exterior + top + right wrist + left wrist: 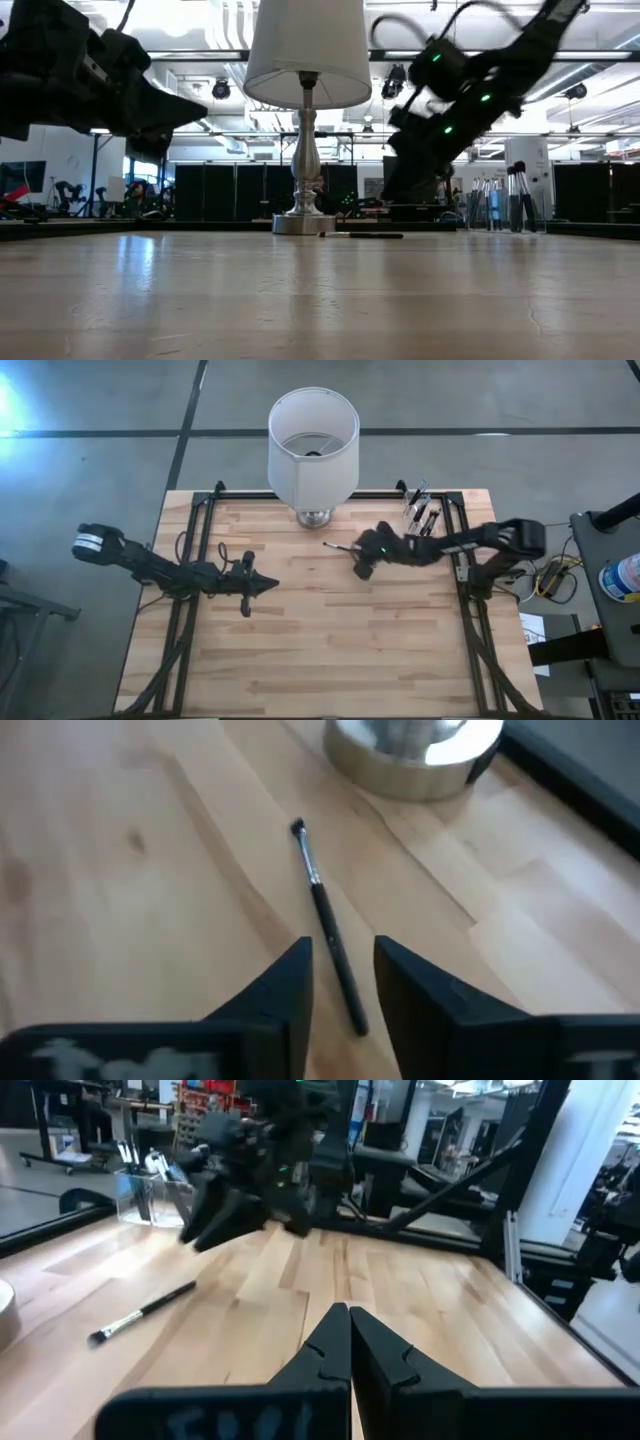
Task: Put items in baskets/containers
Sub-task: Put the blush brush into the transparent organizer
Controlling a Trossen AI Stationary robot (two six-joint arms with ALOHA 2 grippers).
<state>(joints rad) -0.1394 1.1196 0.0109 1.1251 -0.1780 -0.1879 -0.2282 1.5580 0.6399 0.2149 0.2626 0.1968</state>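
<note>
1. One makeup brush (325, 935) lies on the table (330, 650) near the lampshade's base (415, 755), below the right gripper (343, 982), whose fingers stand parted, gripping nothing.
2. Left gripper (349, 1342) closed, empty.

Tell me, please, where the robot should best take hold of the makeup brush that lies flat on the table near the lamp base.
Grip the makeup brush at mid-handle, coming straight down from above. It lies flat on the table, thin and long, so the fingers should close across its width. The right end effector, open, is still above the brush, clear of the lamp base.
</note>
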